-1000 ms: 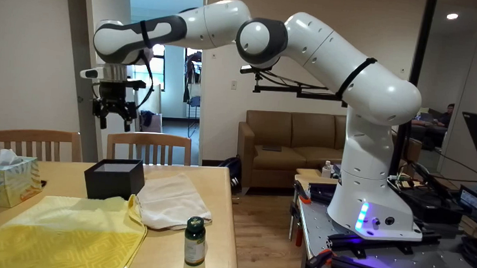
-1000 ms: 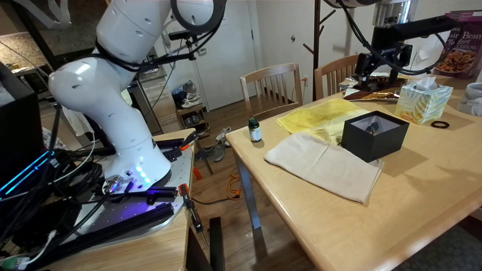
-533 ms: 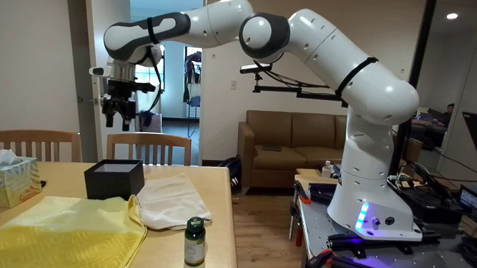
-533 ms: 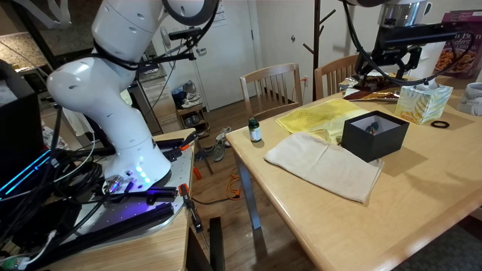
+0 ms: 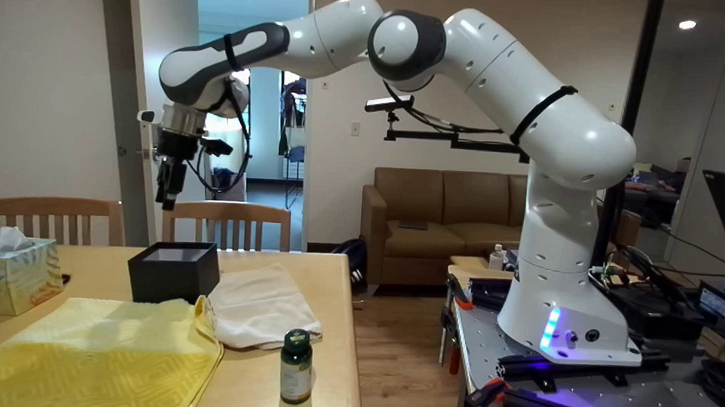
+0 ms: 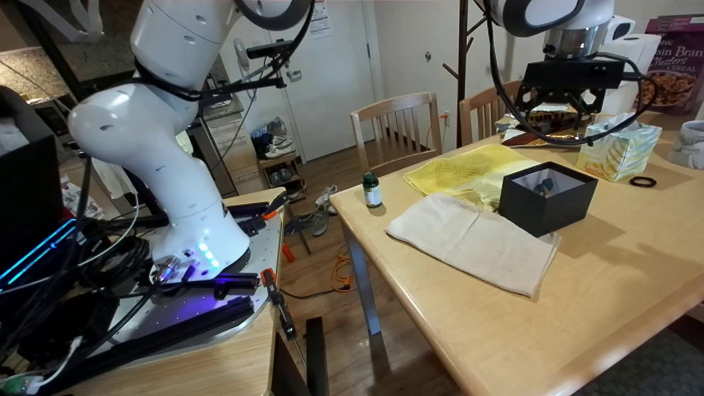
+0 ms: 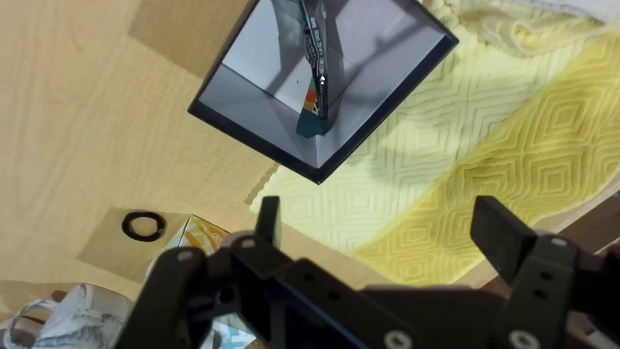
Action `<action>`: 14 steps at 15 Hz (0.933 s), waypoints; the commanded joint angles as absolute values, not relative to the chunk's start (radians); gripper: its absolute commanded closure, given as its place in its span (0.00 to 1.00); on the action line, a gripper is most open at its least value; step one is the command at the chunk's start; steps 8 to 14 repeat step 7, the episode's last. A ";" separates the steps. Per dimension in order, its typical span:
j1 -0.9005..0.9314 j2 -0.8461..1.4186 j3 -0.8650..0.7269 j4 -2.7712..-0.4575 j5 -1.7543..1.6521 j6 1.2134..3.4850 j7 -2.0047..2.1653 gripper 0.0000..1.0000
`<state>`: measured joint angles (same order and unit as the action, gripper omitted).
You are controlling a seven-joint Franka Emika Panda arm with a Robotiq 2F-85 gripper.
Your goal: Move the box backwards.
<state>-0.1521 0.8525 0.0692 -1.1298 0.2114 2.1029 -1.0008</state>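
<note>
Fingers (image 7: 501,235) newly aslant, black box (image 5: 173,278) (apparently matte)

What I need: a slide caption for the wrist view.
Open, empty gripper, not yet at the black box; yellow cloth on the table below.

Matt box (image 5: 173,279), ridged cloth (image 7: 455,165), wooden table (image 6: 621,308)

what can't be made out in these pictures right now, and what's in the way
Black box: the top edge of the wrist view cuts off part of it.
Item in the box: print too blurred to read in the wrist view; in an exterior view, the box's near wall hides it.
Tissue box: mostly hidden by the end effector in the wrist view.
Bottle label: print too small to read in both exterior views.
</note>
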 commanded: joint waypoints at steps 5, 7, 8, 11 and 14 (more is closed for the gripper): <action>-0.167 0.839 0.109 -1.185 0.207 2.212 -0.853 0.00; -0.167 0.840 0.110 -1.185 0.207 2.212 -0.853 0.00; -0.167 0.840 0.110 -1.185 0.207 2.212 -0.853 0.00; -0.167 0.840 0.110 -1.185 0.207 2.212 -0.853 0.00; -0.167 0.840 0.110 -1.185 0.207 2.212 -0.853 0.00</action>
